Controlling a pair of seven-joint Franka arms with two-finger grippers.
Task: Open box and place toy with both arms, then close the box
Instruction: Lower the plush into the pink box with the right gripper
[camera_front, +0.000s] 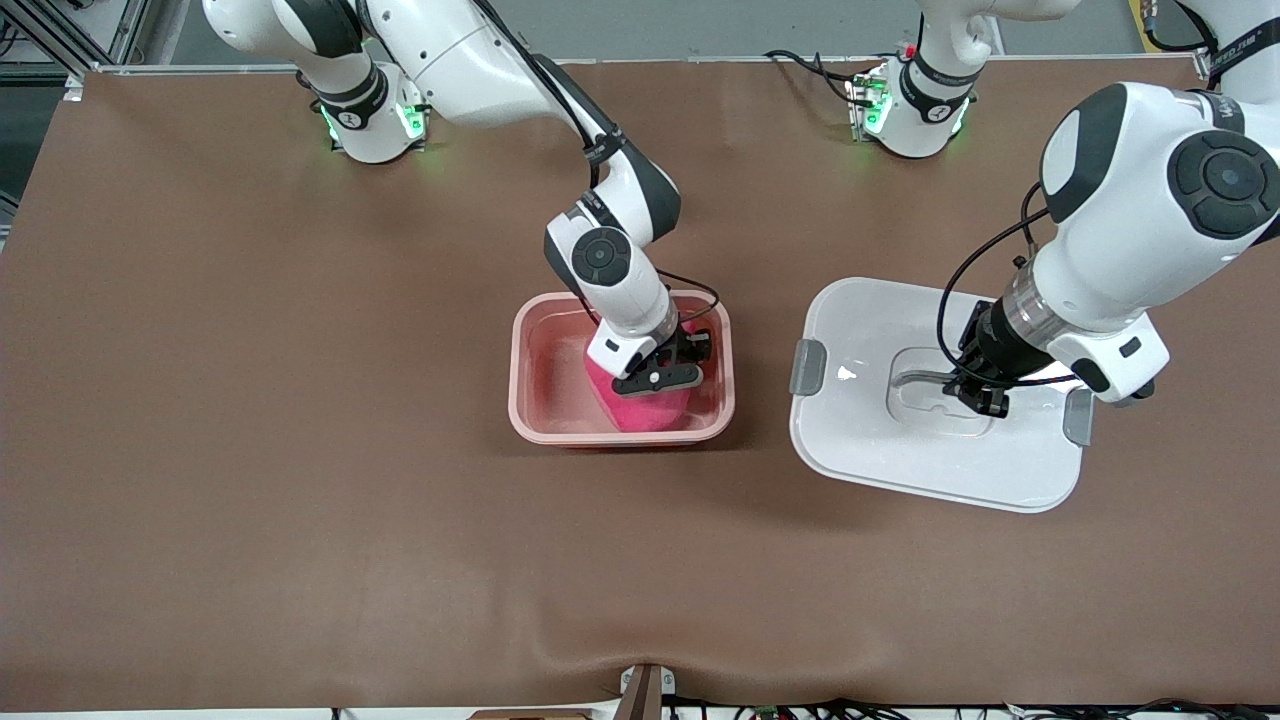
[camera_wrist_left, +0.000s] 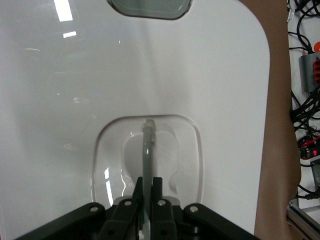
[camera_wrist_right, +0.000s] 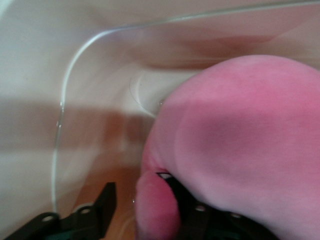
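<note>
Right tool inside box, fingers apart around toy. Left tool clamped on lid handle beside box.

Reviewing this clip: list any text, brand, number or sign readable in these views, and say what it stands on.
No text reads clearly in any view.
Band on the left arm near its upper joint: lettering there, too small to read.
Band on the left arm's base: print present, blurred.
Round marks on both wrists: unreadable symbols.
Box, lid, toy: no labels visible.
</note>
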